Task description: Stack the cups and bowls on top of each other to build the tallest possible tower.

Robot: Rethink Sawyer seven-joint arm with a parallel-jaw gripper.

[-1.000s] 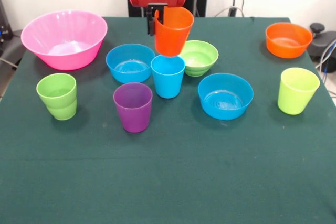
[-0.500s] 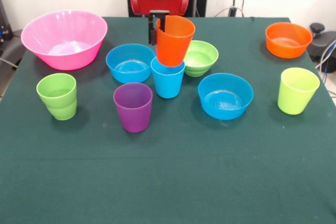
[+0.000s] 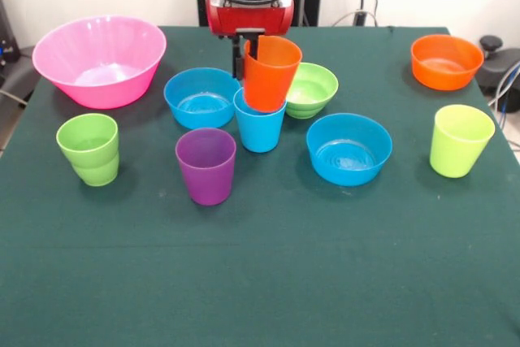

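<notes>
Orange plastic forms the cup (image 3: 270, 72) that is pinched at its left rim by the tool (image 3: 247, 53); one dark finger (image 3: 238, 56) is seen outside the wall, while the other is hidden inside the cup. The upper arm is cut off by the top edge. The cup's long axis is tilted, its mouth pointing up and slightly to the right, its base pointing down into the mouth of the light blue cup (image 3: 260, 123). The base is seen at or just inside that rim; how deep it sits cannot be told, since the blue rim's far side is covered.

The light blue cup stands upright near the middle of the green desk (image 3: 260, 282), between a blue bowl (image 3: 201, 97) on its left and a ridged green bowl (image 3: 309, 89) on its right, the latter partly hidden behind the orange cup. A purple cup (image 3: 206, 165) stands upright just in front, apart from it. A second blue bowl (image 3: 349, 148) lies to the right. A stepped green cup (image 3: 88, 149) and a large pink bowl (image 3: 99, 59) are at the left; a yellow-green cup (image 3: 461, 140) and an orange bowl (image 3: 446, 61) are at the right. All mouths face upward.
</notes>
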